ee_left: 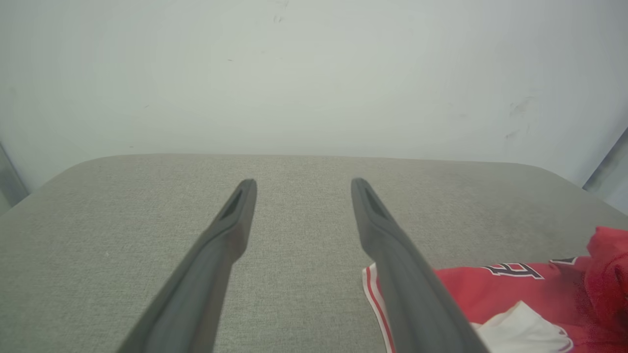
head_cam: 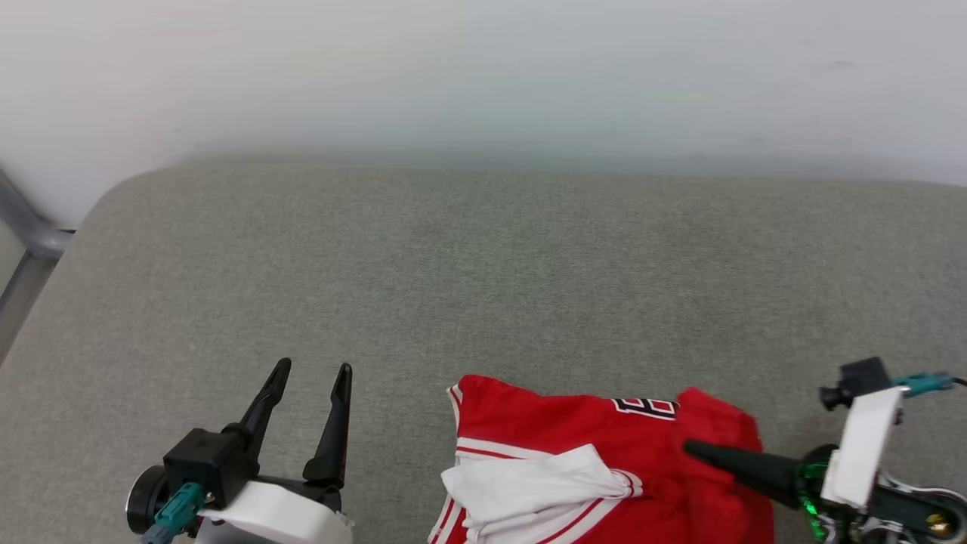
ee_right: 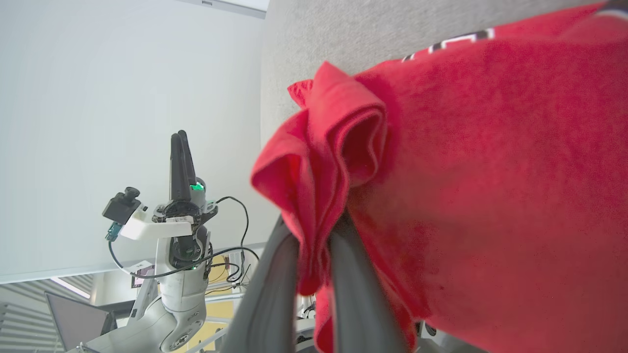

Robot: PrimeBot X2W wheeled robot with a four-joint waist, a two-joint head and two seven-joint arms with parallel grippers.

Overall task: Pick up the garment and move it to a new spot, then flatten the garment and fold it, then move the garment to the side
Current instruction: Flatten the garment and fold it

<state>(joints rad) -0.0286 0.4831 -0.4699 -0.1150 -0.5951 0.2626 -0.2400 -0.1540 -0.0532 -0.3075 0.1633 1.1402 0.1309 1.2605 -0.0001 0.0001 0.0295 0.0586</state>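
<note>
right gripper (head_cam: 693, 450): clamped on a bunched red fold of the jersey (head_cam: 559, 431) | left gripper (head_cam: 313, 370): spread wide, empty, just beside it | jersey: partly folded on the robot's side of the grey upholstered pad (head_cam: 483, 264) | step: move the raised right part while the rest stays on the pad; pinch firm | room: white wall (head_cam: 483, 75) behind

Left pincer (head_cam: 314, 366), two long dark fingers on a pale wrist: lower left in head view, fingers spread wide, pointing forward, nothing between them. Right pincer (head_cam: 691, 448), lower right, arm coming in from the right edge. Its fingers are pressed together, pointing left, and pinch a fold of the red, white-sleeved jersey garment (head_cam: 574, 431).
</note>
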